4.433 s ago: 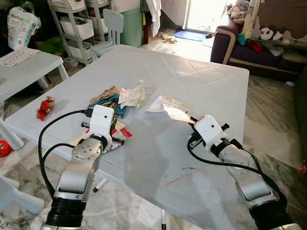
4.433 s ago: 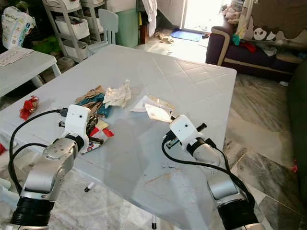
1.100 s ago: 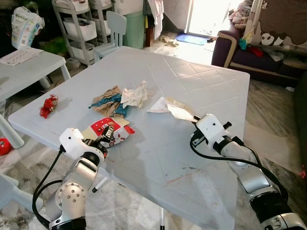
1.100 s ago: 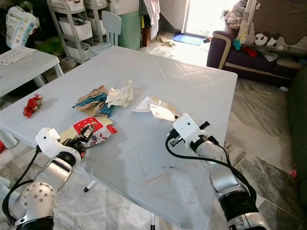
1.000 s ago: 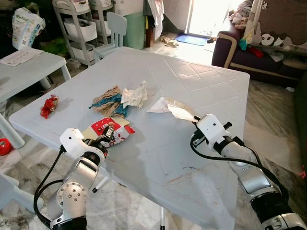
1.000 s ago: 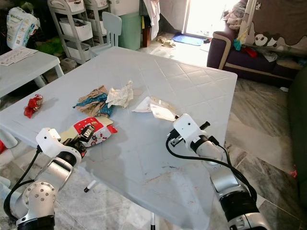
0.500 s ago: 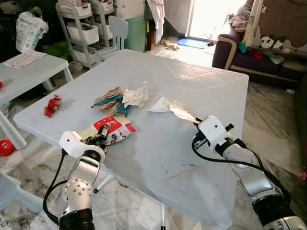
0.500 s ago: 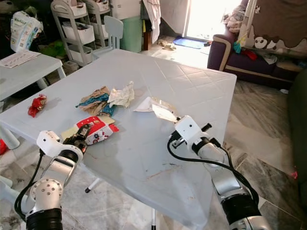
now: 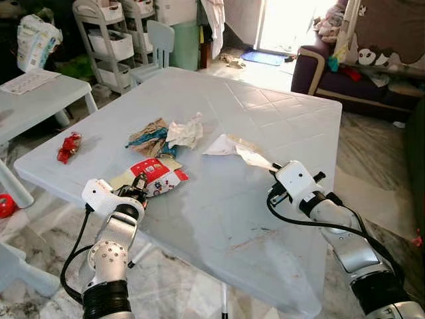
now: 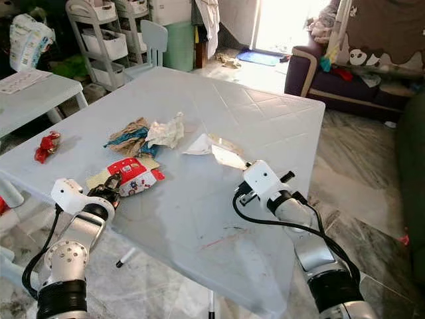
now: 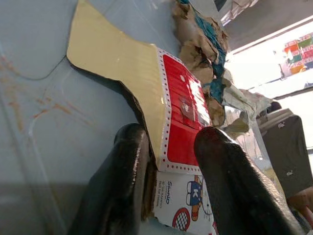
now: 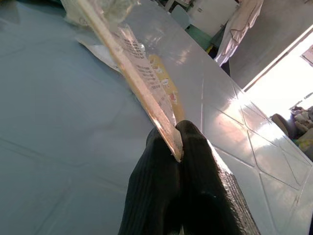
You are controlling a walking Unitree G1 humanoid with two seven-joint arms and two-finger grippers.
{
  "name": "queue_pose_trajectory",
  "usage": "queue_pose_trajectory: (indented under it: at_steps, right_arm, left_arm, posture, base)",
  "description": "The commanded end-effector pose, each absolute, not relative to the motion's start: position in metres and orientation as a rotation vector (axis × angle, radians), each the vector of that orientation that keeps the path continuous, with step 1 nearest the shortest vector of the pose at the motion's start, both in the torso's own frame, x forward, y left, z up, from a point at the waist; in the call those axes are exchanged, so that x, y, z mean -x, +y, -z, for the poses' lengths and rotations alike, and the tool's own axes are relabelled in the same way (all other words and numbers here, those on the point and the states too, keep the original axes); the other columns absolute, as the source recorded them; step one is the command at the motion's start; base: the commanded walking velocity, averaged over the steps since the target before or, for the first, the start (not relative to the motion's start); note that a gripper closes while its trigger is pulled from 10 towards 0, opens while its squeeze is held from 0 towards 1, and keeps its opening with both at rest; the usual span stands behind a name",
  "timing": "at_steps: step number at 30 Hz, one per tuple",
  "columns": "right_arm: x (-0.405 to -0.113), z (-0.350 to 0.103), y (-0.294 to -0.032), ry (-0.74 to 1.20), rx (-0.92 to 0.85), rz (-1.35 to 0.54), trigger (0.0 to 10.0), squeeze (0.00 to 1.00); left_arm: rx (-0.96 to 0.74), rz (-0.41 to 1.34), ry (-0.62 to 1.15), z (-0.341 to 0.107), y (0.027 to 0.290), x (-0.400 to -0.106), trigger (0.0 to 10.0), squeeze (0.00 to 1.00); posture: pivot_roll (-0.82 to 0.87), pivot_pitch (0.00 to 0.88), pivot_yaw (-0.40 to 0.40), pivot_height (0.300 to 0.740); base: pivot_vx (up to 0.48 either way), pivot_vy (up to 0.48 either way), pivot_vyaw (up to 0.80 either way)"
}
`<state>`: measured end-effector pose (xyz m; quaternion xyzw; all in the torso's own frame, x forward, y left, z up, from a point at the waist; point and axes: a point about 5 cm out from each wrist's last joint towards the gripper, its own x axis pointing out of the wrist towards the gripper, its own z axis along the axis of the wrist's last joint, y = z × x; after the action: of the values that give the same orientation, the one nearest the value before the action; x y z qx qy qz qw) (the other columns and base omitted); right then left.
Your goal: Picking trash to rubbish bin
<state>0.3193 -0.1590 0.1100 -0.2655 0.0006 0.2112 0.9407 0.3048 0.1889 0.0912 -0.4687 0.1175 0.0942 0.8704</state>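
A flattened red, white and yellow carton (image 9: 158, 177) lies near the front left edge of the white table (image 9: 279, 113). My left gripper (image 9: 137, 189) reaches in from that edge and is shut on the carton's near end; in the left wrist view the carton (image 11: 178, 117) sits between both black fingers (image 11: 128, 166). My right gripper (image 9: 273, 169) is shut on the corner of a clear plastic wrapper (image 9: 238, 149) lying mid-table, and the right wrist view has that wrapper (image 12: 139, 73) pinched at the fingertips (image 12: 195, 147). Crumpled paper and brown scraps (image 9: 167, 133) are heaped behind the carton. A red wrapper (image 9: 68, 146) lies at the far left.
A small white table (image 9: 46, 90) stands to the left, with a shelf trolley (image 9: 109, 33), a child's chair (image 9: 156, 40) and a green bin (image 9: 184, 40) behind. A dark sofa (image 9: 358, 66) is at the back right. A red ball (image 9: 5, 205) lies on the marble floor.
My left arm has dropped from above the carton to the table's front edge, the gripper staying at the carton. The right gripper has kept hold of the wrapper. The camera shifted slightly.
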Motion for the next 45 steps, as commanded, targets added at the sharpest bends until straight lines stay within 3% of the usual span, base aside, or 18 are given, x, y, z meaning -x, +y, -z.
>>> queue_pose_trajectory:
  at_steps: [1, 11, 21, 29, 35, 45]
  right_arm:
    - [-0.320, -0.113, -0.165, -0.002, 0.533, -0.407, 0.0, 0.00]
    - [-0.318, -0.113, -0.165, 0.001, 0.532, -0.409, 0.0, 0.00]
    - [-0.319, -0.113, -0.164, 0.002, 0.532, -0.408, 0.0, 0.00]
    - [-0.319, -0.114, -0.164, 0.000, 0.531, -0.408, 0.0, 0.00]
    - [-0.321, -0.114, -0.163, -0.001, 0.532, -0.408, 0.0, 0.00]
    - [-0.320, -0.113, -0.163, 0.000, 0.532, -0.407, 0.0, 0.00]
  left_arm:
    - [0.971, -0.218, 0.262, -0.090, 0.190, -0.307, 0.0, 0.00]
    - [0.969, -0.211, 0.244, -0.093, 0.188, -0.312, 0.0, 0.00]
    - [0.847, -0.166, 0.158, -0.114, 0.181, -0.313, 0.0, 0.00]
    - [0.563, -0.091, 0.020, -0.145, 0.171, -0.314, 0.0, 0.00]
    - [0.226, -0.001, -0.115, -0.178, 0.156, -0.318, 0.0, 0.00]
    - [0.100, 0.042, -0.088, -0.177, 0.146, -0.320, 0.0, 0.00]
  posture:
    - [0.01, 0.000, -0.033, 0.740]
    - [0.00, 0.000, -0.033, 0.740]
    - [0.00, 0.000, -0.034, 0.740]
    - [0.01, 0.000, -0.035, 0.740]
    - [0.01, 0.000, -0.033, 0.740]
    - [0.01, 0.000, -0.032, 0.740]
  base:
    - [0.000, 0.000, 0.00]
    - [0.000, 0.000, 0.00]
    - [0.000, 0.000, 0.00]
    - [0.000, 0.000, 0.00]
    - [0.000, 0.000, 0.00]
    - [0.000, 0.000, 0.00]
